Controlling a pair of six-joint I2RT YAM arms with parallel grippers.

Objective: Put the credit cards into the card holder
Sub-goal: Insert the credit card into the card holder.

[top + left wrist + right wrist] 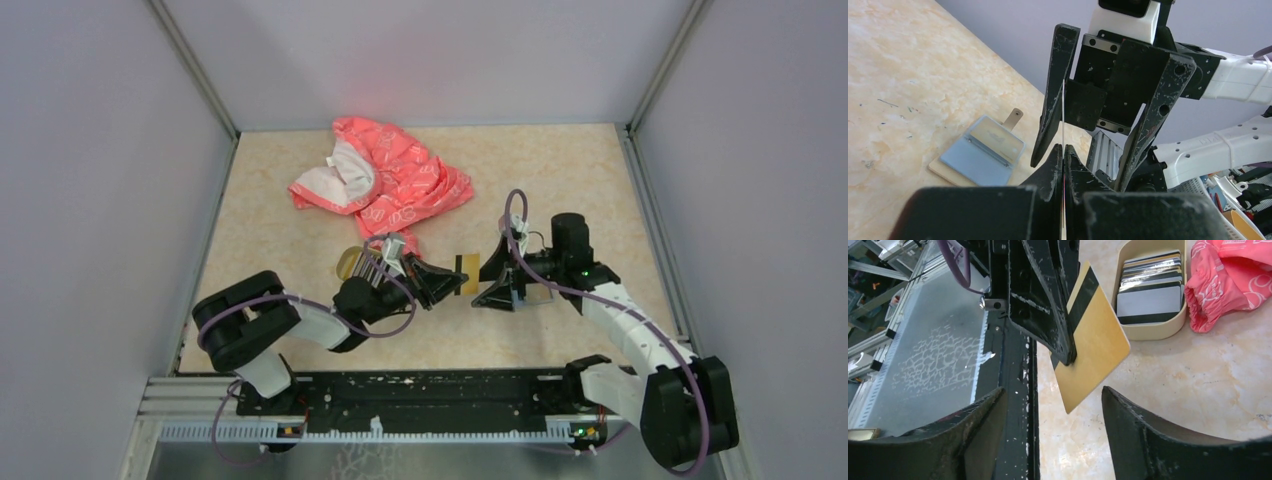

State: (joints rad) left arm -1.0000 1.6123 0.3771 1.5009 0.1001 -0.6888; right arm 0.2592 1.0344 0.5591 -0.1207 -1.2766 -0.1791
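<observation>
Left gripper (1068, 356) is clamped fully shut on the gold card (1098, 345). It pinches near one edge, so most of the card hangs free toward 3 o'clock in the top view. My read is that the overhang is left for a handover.

Right gripper (492, 280) sits at 3 o'clock of the left, with its jaws spread wide and one finger on each side of the card. It has hold of nothing. The card is mid-air between the two grippers, off the table (570, 180).

The rest of the credit cards (1148, 292) are stacked in the oval dish (1153, 330), at 9 o'clock of the left gripper from above. The pink cloth (385, 180) is at 12 o'clock and not involved.

The card holder (980, 155) lies flat on the table, opened, with the blue-grey lining up. The right arm looks better placed to reach it, which is probably the reason for the swap.

View differences:
- Left wrist: only clear look at the holder, which the top view mostly hides under the right arm. The card shows edge-on as a thin line running close along one right finger. I can't tell whether it touches.
- Right wrist: shows the card's face, its black stripe and what's in the dish.
- Top: shows the layout only. The dish is half covered by the left arm.
</observation>
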